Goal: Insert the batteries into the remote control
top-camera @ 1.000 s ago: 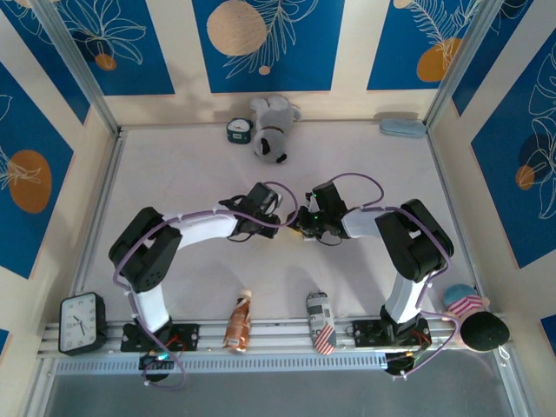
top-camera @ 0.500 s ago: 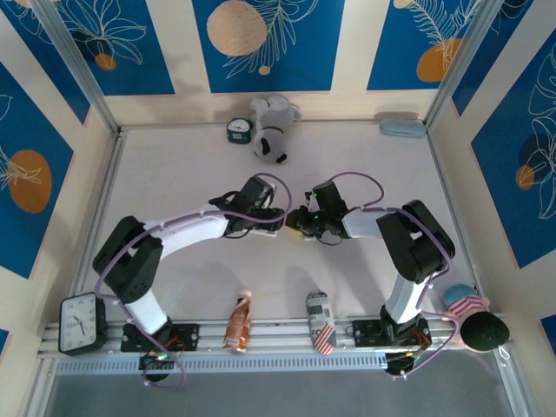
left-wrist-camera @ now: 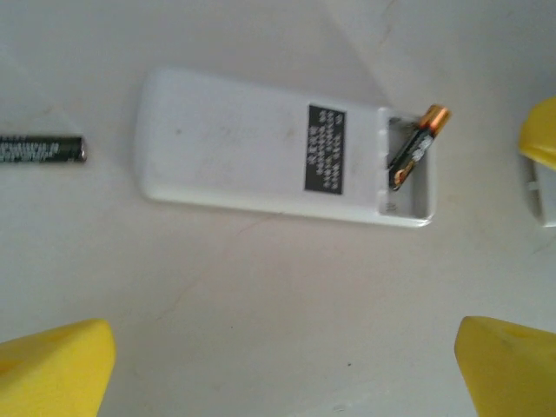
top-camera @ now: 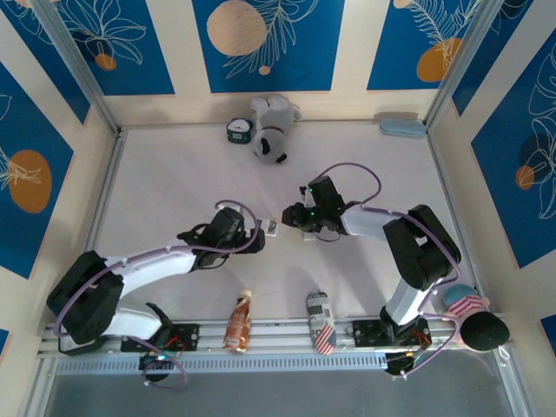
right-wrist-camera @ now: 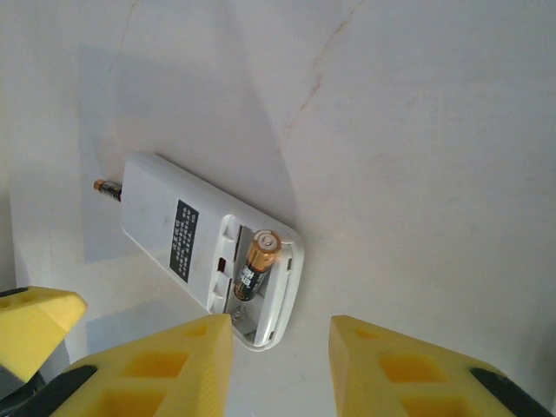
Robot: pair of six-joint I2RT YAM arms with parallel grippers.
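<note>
The remote control lies face down on the white table, its plain white back and black label up and its battery bay open. One battery sits crooked in the bay, its coppery end raised over the rim; it is also visible as battery. The second battery lies on the table past the remote's other end. My left gripper is open and holds nothing, a short way back from the remote's long side. My right gripper is open too, just short of the bay end of the remote. In the top view the remote lies between both grippers.
A small white cover piece lies beside the right gripper's yellow finger. A plush dog and small clock stand at the back, a blue case at the back right. A bottle, can and alarm clock line the near edge.
My left arm has pulled back from the remote toward the near left, its gripper now apart from the right one. My right gripper barely moved.
</note>
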